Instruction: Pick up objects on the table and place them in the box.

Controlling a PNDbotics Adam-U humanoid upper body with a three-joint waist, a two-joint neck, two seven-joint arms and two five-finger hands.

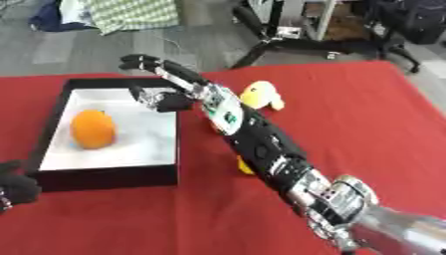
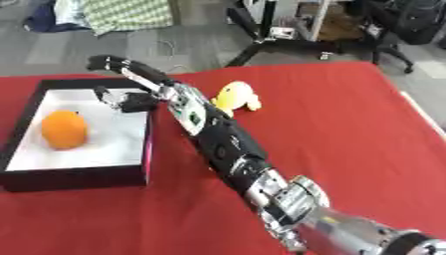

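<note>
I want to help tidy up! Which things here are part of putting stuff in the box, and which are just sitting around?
Part of the job:
- box, black with a white inside
- orange, already in the box
- yellow toy, on the red table
- right hand, open over the box
- left hand, idle at the lower left

Just sitting around:
- checked cloth on the floor
- black stand legs behind the table

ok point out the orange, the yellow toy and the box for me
orange (image 1: 93, 129): left eye view, middle of the fruit
yellow toy (image 2: 233, 95): right eye view, on its rounded body
box (image 1: 104, 177): left eye view, on the near black wall
</note>
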